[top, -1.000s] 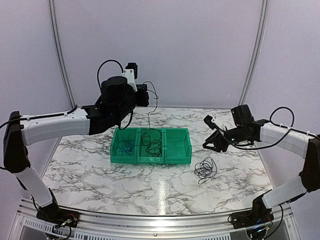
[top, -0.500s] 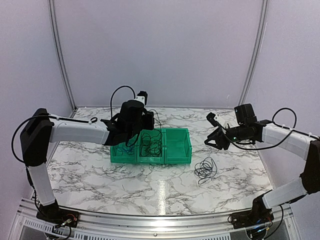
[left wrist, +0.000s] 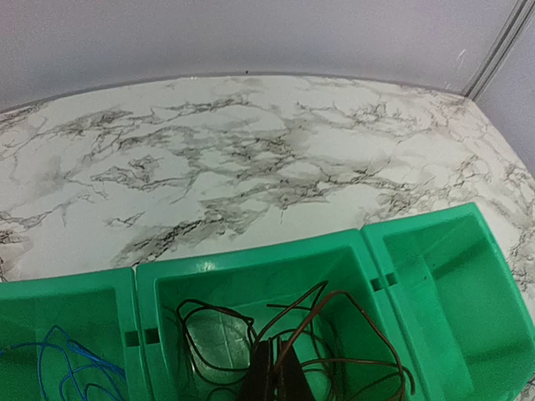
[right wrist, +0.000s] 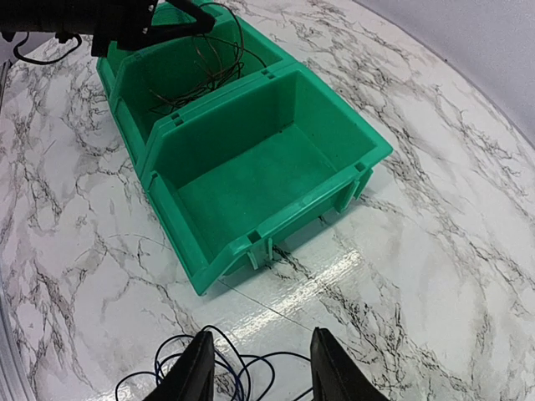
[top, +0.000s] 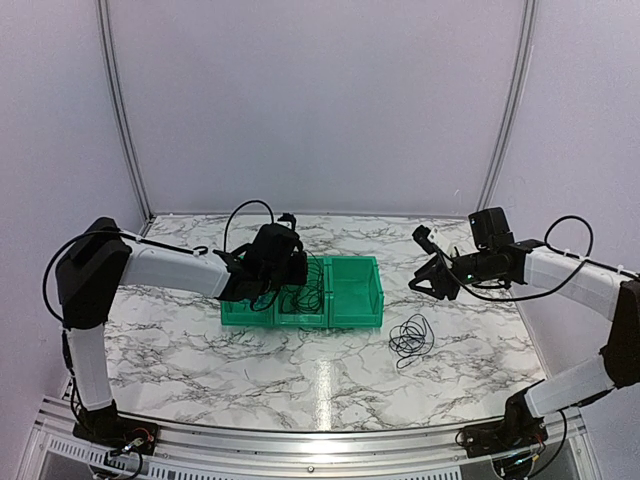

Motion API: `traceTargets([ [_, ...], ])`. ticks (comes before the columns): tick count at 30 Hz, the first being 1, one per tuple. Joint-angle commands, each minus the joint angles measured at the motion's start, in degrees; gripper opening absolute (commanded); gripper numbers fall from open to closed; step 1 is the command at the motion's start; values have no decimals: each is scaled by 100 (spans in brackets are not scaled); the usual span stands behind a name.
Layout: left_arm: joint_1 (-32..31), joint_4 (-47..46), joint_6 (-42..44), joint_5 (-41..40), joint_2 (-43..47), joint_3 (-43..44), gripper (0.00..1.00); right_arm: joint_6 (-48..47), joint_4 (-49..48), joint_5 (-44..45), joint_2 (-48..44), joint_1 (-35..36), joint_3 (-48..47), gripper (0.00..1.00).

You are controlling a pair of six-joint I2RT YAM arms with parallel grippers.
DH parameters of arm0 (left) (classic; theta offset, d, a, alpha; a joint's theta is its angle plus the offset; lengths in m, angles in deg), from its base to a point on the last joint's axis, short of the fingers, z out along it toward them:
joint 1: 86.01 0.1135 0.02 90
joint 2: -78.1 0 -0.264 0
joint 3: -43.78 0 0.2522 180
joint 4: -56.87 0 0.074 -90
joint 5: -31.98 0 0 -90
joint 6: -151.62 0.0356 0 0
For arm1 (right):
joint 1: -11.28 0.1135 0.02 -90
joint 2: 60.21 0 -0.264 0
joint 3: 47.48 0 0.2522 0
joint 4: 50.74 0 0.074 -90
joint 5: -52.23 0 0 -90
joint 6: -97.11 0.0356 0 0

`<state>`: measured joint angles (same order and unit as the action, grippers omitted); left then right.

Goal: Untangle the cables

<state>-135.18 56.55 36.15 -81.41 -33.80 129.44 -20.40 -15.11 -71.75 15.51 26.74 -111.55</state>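
Observation:
Three joined green bins (top: 350, 320) stand mid-table. My left gripper (top: 290, 274) is down in the middle bin, shut on a thin black cable (left wrist: 368, 322) that loops loosely around its fingertips (left wrist: 261, 376). A blue cable (left wrist: 58, 368) lies in the left bin. A small dark coil of cable (top: 410, 338) lies on the marble in front of the right bin. My right gripper (top: 420, 283) hangs open above it; in the right wrist view the coil (right wrist: 214, 329) lies below and between the fingers (right wrist: 199, 372).
The right bin (right wrist: 251, 175) has nothing in it. The left arm's gripper body (right wrist: 125, 21) sits mostly over the left bin. Grey walls close the back and sides, and the metal rail (top: 320, 440) runs along the near edge.
My left gripper has come down from high above the bins into the middle bin, bringing the black cable down with it. The right arm has barely moved.

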Motion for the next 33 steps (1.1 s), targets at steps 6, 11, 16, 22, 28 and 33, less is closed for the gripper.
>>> traceTargets([
  [6, 12, 1184, -221, -231, -255, 419, 0, -108, 26, -115, -7, -44, -16, 40],
  [11, 12, 1523, -178, -157, -453, 654, 0, -135, 70, -152, 43, -43, -36, 40],
  [16, 12, 1743, -204, 55, -683, 838, 0, -151, 89, -153, 35, -43, -38, 40],
  [22, 12, 1912, -208, 280, -608, 925, 0, -172, 107, -162, 48, -43, -41, 40],
  [28, 12, 1993, -181, 421, -105, 771, 17, -162, 116, -222, 89, -41, -58, 40],
  [33, 4, 2009, -260, 366, 310, 518, 34, -176, 142, -250, 133, -43, -84, 40],
])
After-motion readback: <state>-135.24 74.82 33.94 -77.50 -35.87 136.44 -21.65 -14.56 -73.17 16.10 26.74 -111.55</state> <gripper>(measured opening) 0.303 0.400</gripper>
